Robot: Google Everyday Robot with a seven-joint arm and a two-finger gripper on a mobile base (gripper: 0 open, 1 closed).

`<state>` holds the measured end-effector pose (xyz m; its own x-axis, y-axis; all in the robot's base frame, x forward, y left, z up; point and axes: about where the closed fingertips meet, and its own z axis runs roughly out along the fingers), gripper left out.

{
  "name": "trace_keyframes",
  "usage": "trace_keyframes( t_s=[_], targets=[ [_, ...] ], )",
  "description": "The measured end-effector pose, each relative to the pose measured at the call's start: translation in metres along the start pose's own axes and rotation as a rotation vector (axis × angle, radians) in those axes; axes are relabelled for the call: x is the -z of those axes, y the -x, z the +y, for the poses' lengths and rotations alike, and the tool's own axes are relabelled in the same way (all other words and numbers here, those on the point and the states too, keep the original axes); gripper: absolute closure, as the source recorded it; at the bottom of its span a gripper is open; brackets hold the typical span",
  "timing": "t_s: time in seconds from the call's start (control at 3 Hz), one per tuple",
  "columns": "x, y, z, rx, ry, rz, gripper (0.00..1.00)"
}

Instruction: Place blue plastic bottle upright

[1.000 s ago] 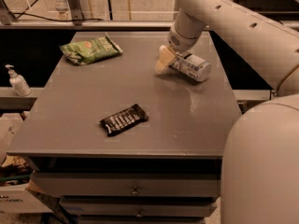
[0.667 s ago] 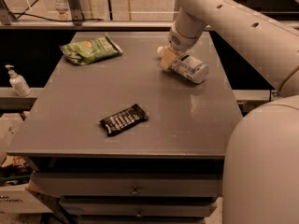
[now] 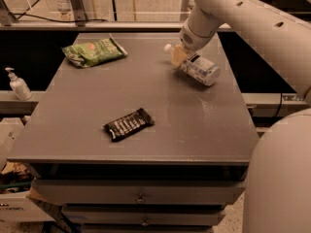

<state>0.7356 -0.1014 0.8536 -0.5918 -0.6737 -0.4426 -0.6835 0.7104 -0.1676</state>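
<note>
At the bottom of the frame the drawers (image 3: pixel 141 197) sit closed under the front edge of the grey table (image 3: pixel 194 130). The robot's pale body (image 3: pixel 279 178) fills the lower right corner. Just left of centre a dark snack bar (image 3: pixel 129 124) lies flat on the table, well apart from everything else and out of the way of the work.

Further back, right of centre, the blue plastic bottle (image 3: pixel 200 68) is tilted. Its base points toward the lower right, low near the tabletop, and its white cap (image 3: pixel 167 47) points toward the upper left. The gripper (image 3: pixel 179 56) is at the bottle's neck end, its yellowish fingers (image 3: pixel 178 57) pinching the bottle just below the cap. Holding it near the top probably lets the base swing down and settle first, so the bottle looks midway through being tipped up.

The arm (image 3: pixel 233 18) comes down from the upper right. A green chip bag (image 3: pixel 92 51) lies at the upper left, and a small pump dispenser (image 3: pixel 18 85) stands off the table at the left edge.
</note>
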Motion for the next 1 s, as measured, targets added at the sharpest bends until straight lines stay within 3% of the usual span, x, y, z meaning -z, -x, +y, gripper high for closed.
trace_keyframes(
  t_s=[0.33, 1.0],
  targets=[
    [0.017, 0.004, -0.003, -0.021, 0.006, -0.07, 1.0],
    [0.055, 0.016, -0.011, -0.102, 0.067, -0.311, 1.0]
  ],
)
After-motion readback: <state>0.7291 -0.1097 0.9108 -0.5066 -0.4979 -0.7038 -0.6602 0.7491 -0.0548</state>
